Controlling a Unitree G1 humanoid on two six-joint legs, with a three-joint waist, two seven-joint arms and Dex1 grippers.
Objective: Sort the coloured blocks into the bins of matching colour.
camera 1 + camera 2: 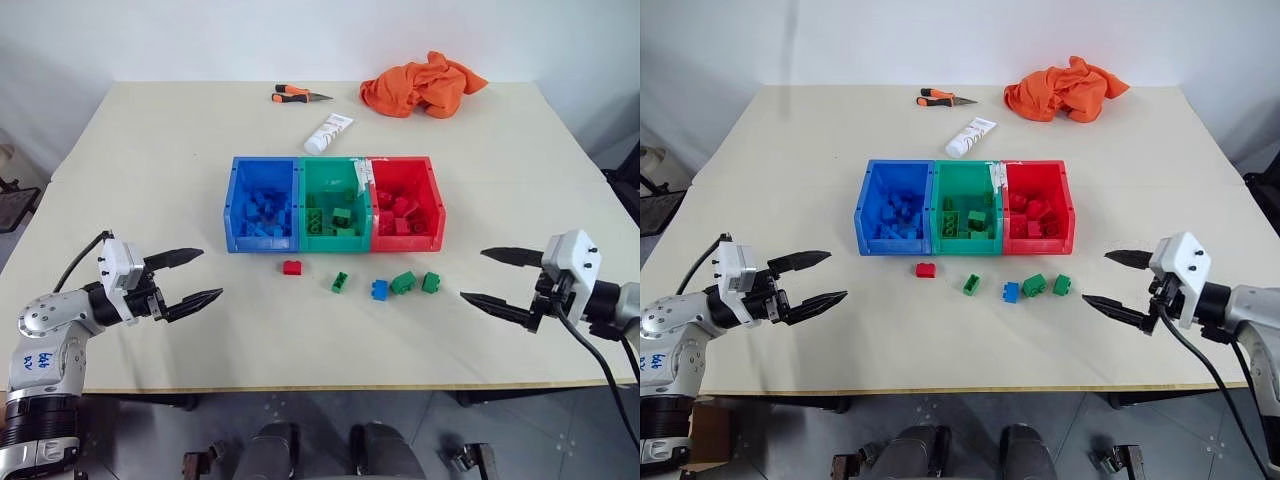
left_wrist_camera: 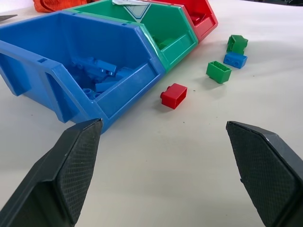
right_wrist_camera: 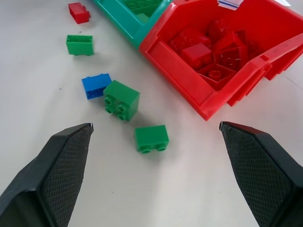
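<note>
**Operator:** With both jaws spread wide and empty, the left gripper (image 1: pixel 195 276) and right gripper (image 1: pixel 497 278) hover at the table's (image 1: pixel 150 150) near corners. Where is the work?

**Technician:** Five loose blocks lie just in front of the bins (image 1: pixel 334 203): a red block (image 1: pixel 292 267), three green, and a blue block (image 1: pixel 379 290). The left gripper is probably best sent to the red block. It should descend vertically, straddle the brick, and keep clear of the blue bin's wall.

Orange cloth (image 2: pixel 54 4) cropped by left wrist view's edge
</note>
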